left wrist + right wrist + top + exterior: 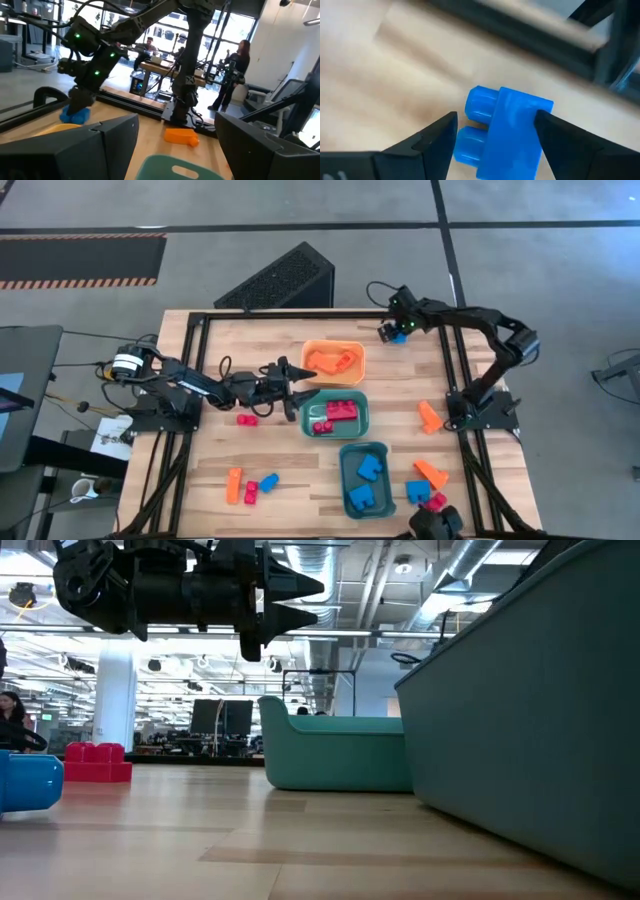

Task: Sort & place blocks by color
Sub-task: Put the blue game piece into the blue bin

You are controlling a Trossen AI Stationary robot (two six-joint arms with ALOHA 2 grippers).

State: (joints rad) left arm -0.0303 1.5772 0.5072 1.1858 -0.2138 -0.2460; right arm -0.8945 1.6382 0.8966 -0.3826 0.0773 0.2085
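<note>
On the desk's (pixel 250 345) near-left corner I see an orange, a red and a blue block (pixel 269 481) lying loose. My left hand (pixel 302 374) hangs spread and empty between the orange bin (pixel 333 345) and the teal bin (pixel 362 416). At the far right my right hand (pixel 392 333) is moving with another blue block (pixel 507 131) held between its fingers.

Bright even daylight over the table (pixel 270 480), soft short shadows, ceiling lights glaring in the low view's upper part, right wrist view blurred (background smeared), near bin wall (pixel 540 720) out of focus.
</note>
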